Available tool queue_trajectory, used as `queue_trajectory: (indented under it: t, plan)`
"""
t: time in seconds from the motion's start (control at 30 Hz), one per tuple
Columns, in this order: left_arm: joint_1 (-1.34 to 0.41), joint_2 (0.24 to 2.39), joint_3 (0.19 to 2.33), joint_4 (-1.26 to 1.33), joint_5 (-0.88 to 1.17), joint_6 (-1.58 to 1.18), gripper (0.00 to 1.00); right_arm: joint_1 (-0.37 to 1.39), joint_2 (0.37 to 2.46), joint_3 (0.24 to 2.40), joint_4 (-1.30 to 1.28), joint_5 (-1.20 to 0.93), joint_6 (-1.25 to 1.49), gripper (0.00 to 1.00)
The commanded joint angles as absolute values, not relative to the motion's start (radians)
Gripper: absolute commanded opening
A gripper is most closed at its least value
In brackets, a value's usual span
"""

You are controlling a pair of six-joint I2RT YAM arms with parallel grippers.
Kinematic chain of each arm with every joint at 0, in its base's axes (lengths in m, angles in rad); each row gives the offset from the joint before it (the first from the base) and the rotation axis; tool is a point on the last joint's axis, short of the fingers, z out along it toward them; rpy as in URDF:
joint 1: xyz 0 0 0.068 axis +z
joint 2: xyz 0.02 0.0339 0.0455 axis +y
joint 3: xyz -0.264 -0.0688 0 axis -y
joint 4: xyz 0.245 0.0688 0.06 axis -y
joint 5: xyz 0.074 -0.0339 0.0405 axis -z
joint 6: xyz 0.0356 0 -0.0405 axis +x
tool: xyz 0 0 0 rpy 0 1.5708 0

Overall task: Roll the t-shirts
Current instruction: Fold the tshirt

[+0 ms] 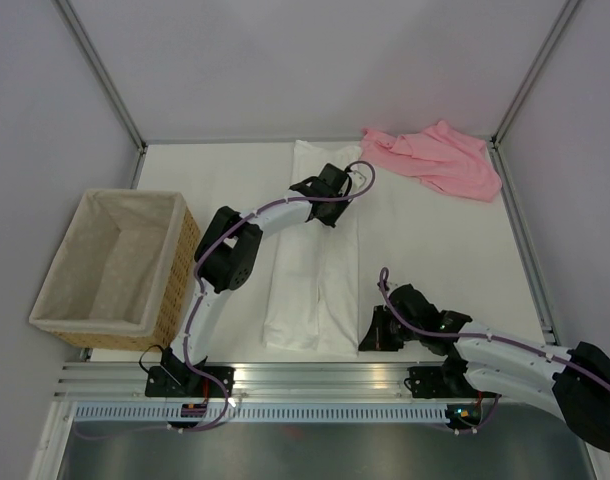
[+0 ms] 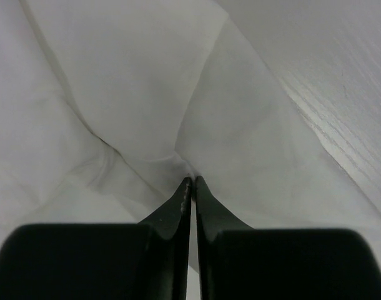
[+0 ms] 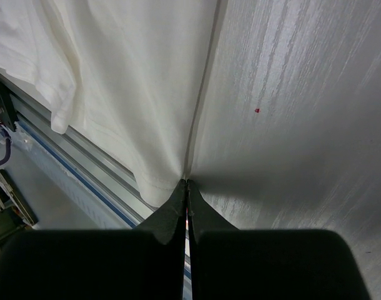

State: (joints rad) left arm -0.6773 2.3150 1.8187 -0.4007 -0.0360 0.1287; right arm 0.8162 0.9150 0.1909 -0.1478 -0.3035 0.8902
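Observation:
The white t-shirt [image 1: 315,290] lies folded into a long narrow strip down the middle of the table. My left gripper [image 1: 310,187] is over its far part, jaws shut, and the cloth's creases [image 2: 115,75] run into the fingertips [image 2: 192,180]. My right gripper [image 1: 368,335] is at the strip's near right corner, jaws shut at the hem edge of the white cloth [image 3: 134,75], which gathers to the tips [image 3: 187,182]. The pink t-shirt [image 1: 440,160] lies crumpled at the far right corner, apart from both grippers.
A lined wicker basket [image 1: 55,300] stands at the table's left edge. The white table top [image 1: 455,250] shows bare wood grain right of the strip [image 3: 303,125]. A metal rail [image 1: 315,375] runs along the near edge.

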Motion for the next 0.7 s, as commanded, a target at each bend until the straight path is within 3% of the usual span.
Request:
queue_trajectory:
  t: [0.0, 0.2, 0.23, 0.37, 0.47, 0.57, 0.6, 0.67]
  plan:
    - [-0.666, 2.339, 1.844, -0.377, -0.052, 0.150, 0.09, 0.821, 0.907, 0.210, -0.202, -0.296, 0.848, 0.03]
    - [-0.683, 2.221, 1.787, -0.403, 0.127, 0.170, 0.29, 0.822, 0.838, 0.362, -0.374, -0.184, 0.736, 0.24]
    - [-0.686, 2.201, 1.790, -0.429, 0.144, 0.170, 0.30, 0.821, 0.812, 0.388, -0.440, -0.149, 0.712, 0.31]
    - [-0.692, 2.065, 1.790, -0.523, 0.236, 0.164, 0.33, 0.821, 0.755, 0.535, -0.496, -0.015, 0.559, 0.37]
    - [-0.696, 1.916, 1.769, -0.636, 0.307, 0.187, 0.35, 0.821, 0.749, 0.673, -0.466, 0.031, 0.445, 0.44]
    - [-0.696, 1.720, 1.677, -0.748, 0.334, 0.282, 0.45, 0.821, 0.773, 0.800, -0.431, 0.055, 0.315, 0.50]
    - [-0.696, 1.669, 1.642, -0.776, 0.327, 0.317, 0.49, 0.821, 0.781, 0.819, -0.419, 0.060, 0.287, 0.59]
    - [-0.696, 1.516, 1.516, -0.831, 0.290, 0.455, 0.54, 0.822, 0.810, 0.856, -0.390, 0.092, 0.244, 0.65]
